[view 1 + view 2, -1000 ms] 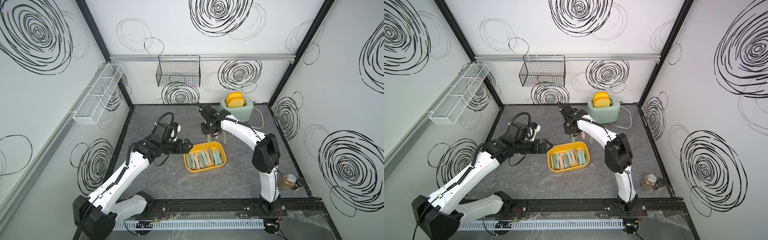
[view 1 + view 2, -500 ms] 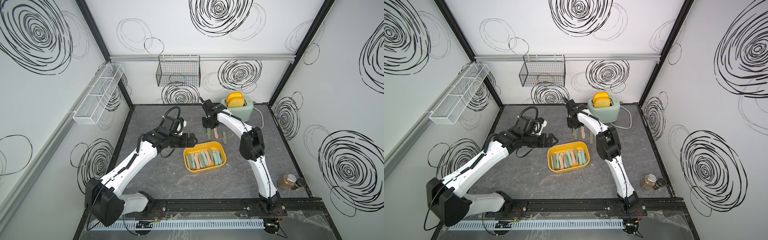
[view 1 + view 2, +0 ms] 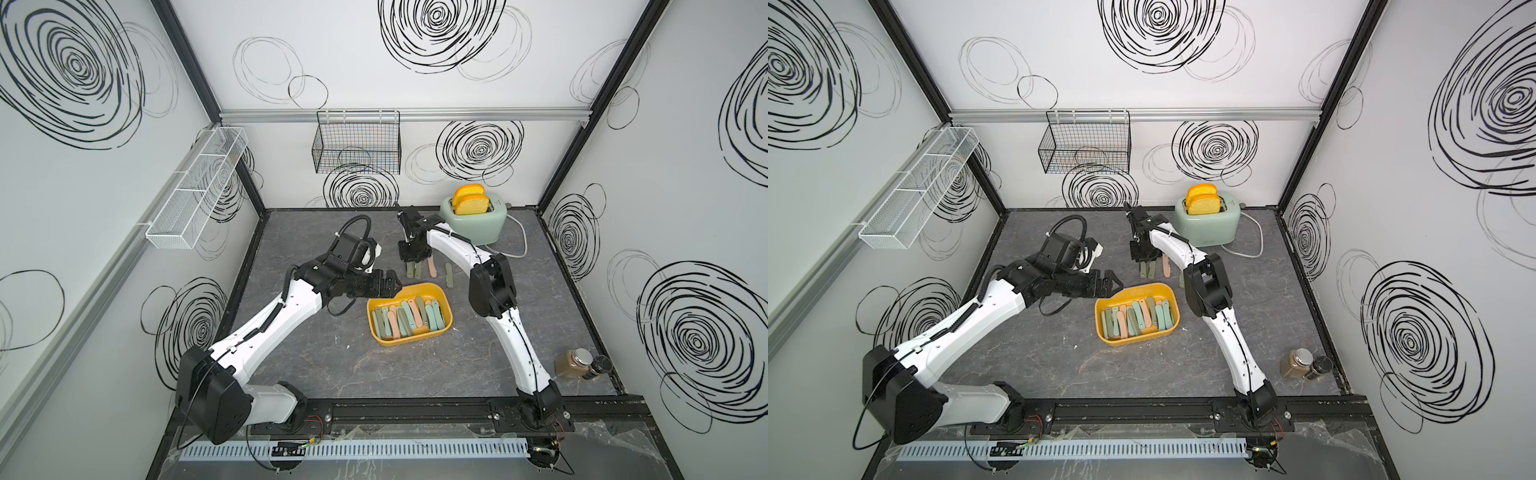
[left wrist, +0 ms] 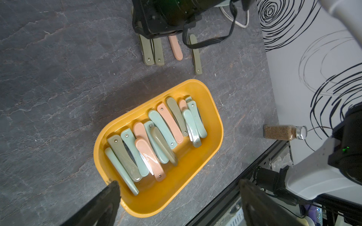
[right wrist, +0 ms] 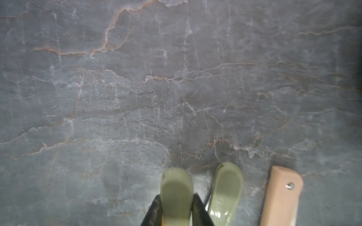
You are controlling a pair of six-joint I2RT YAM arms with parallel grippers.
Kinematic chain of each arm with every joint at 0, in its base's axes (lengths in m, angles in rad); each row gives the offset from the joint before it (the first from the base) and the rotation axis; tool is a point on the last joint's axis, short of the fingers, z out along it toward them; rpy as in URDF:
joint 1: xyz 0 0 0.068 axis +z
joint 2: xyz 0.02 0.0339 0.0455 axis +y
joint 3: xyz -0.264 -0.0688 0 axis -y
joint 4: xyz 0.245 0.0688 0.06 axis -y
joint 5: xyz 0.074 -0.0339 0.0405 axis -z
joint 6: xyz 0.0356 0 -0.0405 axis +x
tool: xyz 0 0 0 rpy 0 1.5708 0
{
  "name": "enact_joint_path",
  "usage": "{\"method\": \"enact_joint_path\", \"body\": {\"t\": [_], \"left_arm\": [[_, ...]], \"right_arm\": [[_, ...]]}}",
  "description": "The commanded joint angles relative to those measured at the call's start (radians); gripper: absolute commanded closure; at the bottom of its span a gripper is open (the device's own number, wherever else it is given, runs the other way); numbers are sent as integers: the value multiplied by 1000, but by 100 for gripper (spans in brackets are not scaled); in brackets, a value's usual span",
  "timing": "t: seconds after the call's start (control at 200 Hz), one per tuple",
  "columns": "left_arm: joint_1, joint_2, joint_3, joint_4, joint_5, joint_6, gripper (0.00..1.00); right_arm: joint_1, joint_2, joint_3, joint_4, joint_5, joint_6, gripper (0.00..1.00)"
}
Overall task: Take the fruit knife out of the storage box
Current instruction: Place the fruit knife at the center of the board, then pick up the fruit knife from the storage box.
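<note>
Left gripper (image 3: 390, 283), jaws spread wide and empty, over the left rim of the yellow storage box (image 3: 445, 309) at mid-surface. Many folded knives (image 4: 170, 125) left inside. Toward the back edge, four knives laid out; olive knife (image 5: 176, 191) between the right gripper (image 5: 177, 212) jaws, narrowly parted. Slate-grey surface (image 3: 415, 374); swirl-patterned white walls.

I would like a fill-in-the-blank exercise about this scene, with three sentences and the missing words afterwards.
1. The mustard-yellow plastic storage box holds many folded fruit knives coloured mint, olive and ____.
2. The right gripper is shut on an ____ folded fruit knife.
3. The left gripper, above the box, is ____.

Missing words: pink; olive-green; open
</note>
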Motion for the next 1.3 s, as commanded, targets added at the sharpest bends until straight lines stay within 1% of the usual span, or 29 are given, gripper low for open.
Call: {"method": "enact_joint_path", "body": {"t": [0.0,0.11,0.175,0.34,0.435,0.58,0.66,0.815,0.9,1.106,1.296], "left_arm": [[-5,8,18,28,8,5,2],[-10,8,18,24,8,6,2],[-11,5,18,20,6,9,2],[-13,0,21,17,4,8,2],[-13,-9,25,14,-1,10,2],[-12,-38,5,16,-8,9,2],[-11,-62,-22,24,-11,2,2],[-16,-132,-102,41,-20,-13,2],[-18,-177,-146,46,-28,-21,2],[-25,-269,-228,31,-45,-34,2],[-34,-340,-285,24,-51,-63,2]], "right_arm": [[-3,20,36,-20,-5,0,70],[-6,33,40,-17,-11,3,69],[-6,37,52,-22,-11,3,65],[-7,19,73,-42,-9,2,64],[-6,-14,92,-71,-4,0,64],[0,-94,59,-113,7,-12,65],[13,-158,-25,-103,22,-17,66],[40,-333,-309,-2,43,-7,66],[56,-409,-435,31,41,7,66],[130,-555,-658,86,66,46,67],[184,-620,-835,145,71,87,67]]}}
